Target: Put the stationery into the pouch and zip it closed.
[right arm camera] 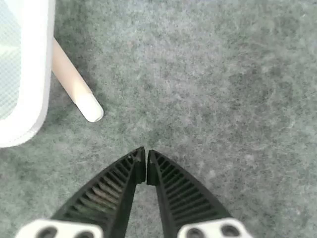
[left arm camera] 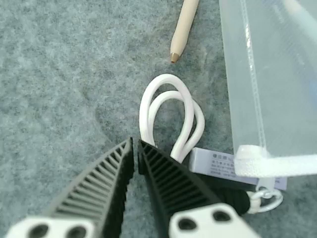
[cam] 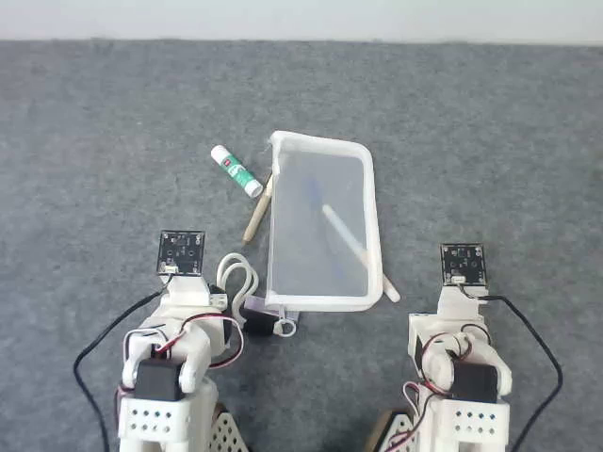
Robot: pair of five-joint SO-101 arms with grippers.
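Note:
A translucent white pouch point(cam: 320, 231) lies flat mid-table, with a blue pen point(cam: 311, 200) showing through it. A cream stick point(cam: 389, 290) also crosses it, its end poking out past the near right corner. A beige pencil point(cam: 256, 215) lies along the pouch's left edge, and a glue stick point(cam: 236, 170) sits beyond it. My left gripper point(left arm camera: 135, 144) is shut and holds nothing, with its tips just short of a white cord loop point(left arm camera: 168, 114). My right gripper point(right arm camera: 145, 151) is shut over bare carpet, near the cream stick's end point(right arm camera: 74, 84).
The white cord loop point(cam: 240, 273) joins a black piece point(cam: 259, 315) and a small label point(left arm camera: 215, 162) at the pouch's near left corner point(left arm camera: 262, 166). Grey carpet point(cam: 490, 141) covers the table. The left arm point(cam: 179, 358) and right arm point(cam: 462, 367) stand at the near edge.

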